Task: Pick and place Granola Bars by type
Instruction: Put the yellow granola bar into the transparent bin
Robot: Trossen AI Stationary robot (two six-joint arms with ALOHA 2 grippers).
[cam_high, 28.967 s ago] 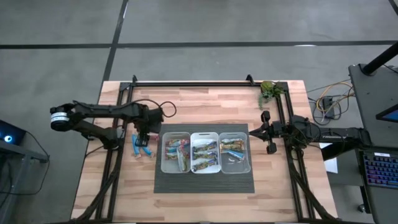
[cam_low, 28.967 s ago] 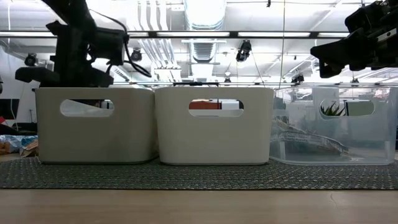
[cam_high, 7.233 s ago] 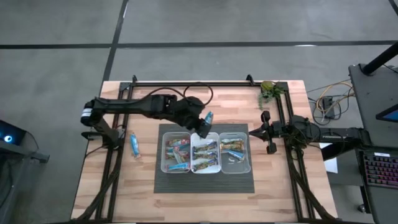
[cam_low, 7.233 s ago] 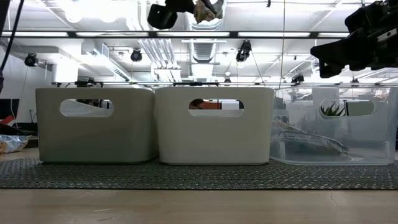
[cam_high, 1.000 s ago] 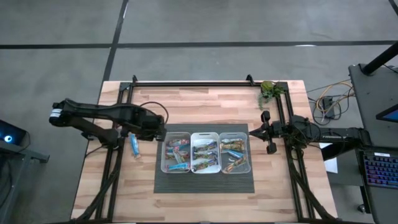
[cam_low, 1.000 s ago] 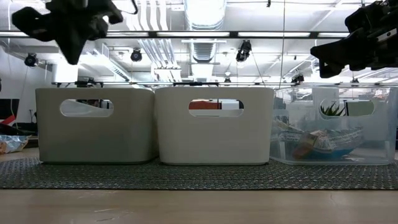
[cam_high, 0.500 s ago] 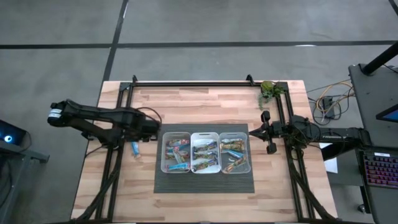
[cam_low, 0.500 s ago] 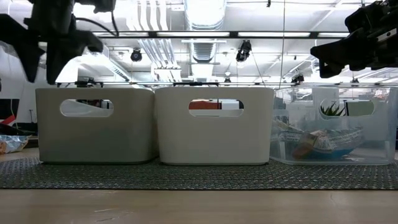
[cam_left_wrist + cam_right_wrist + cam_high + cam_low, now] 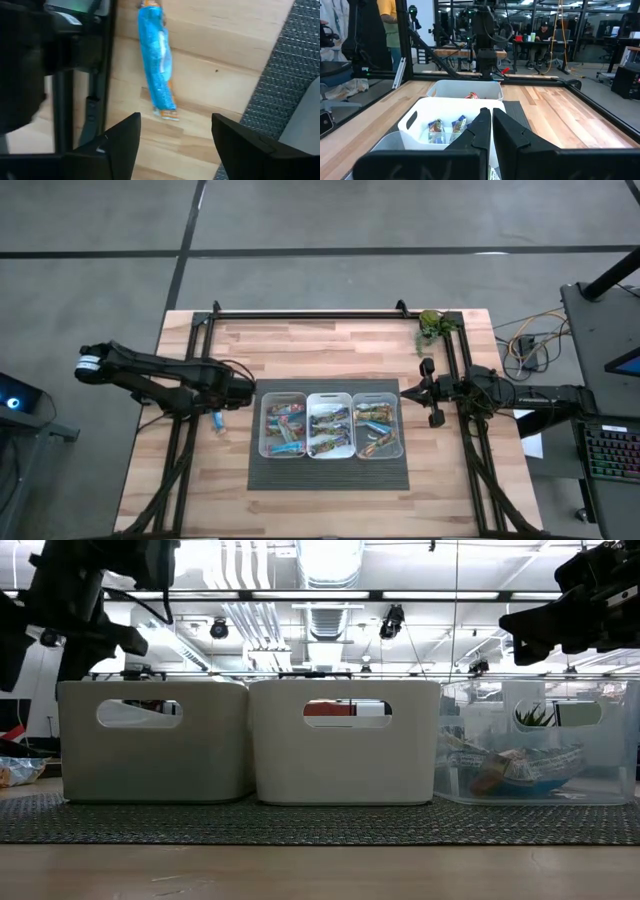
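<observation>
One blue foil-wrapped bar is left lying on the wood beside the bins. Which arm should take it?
Left. The left gripper hangs open right over the blue foil-wrapped bar; the right gripper, shut, waits beyond the far clear plastic bin.

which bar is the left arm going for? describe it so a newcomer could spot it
Start at the dark mat holding three bins in the middle of the wooden table. Left of it, on bare wood, lies a single blue-wrapped granola bar, with the open left gripper above it. Every other bar sits inside a bin.
</observation>
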